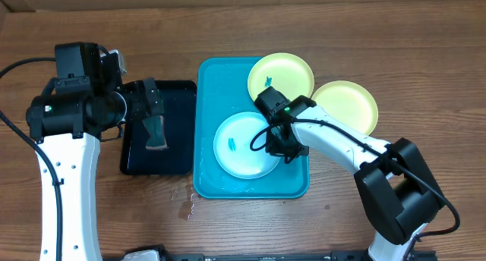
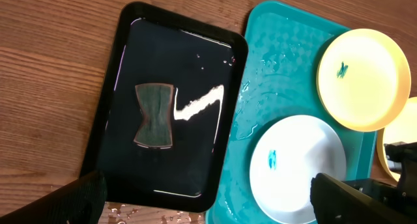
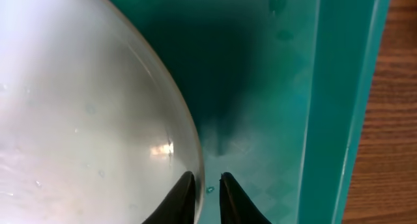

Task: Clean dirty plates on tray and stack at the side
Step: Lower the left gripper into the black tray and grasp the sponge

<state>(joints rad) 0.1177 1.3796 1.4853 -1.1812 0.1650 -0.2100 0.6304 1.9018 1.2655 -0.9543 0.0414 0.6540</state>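
Observation:
A light blue plate [image 1: 239,143] with a small blue smudge lies in the turquoise tray [image 1: 213,79]. A yellow-green plate [image 1: 285,73] with a blue smudge rests on the tray's far right corner. A second yellow-green plate [image 1: 345,103] lies on the table right of the tray. My right gripper [image 1: 291,149] is at the blue plate's right edge. In the right wrist view its fingers [image 3: 207,191] are nearly closed astride the plate's rim [image 3: 85,107], above the tray floor [image 3: 332,87]. My left gripper [image 2: 208,188] is open and empty above the black tray.
A smaller black tray [image 1: 178,90] lies left of the turquoise tray and holds a dark sponge [image 1: 156,132], which also shows in the left wrist view [image 2: 155,115]. Water drops [image 1: 186,204] lie on the wooden table near the trays' front edges.

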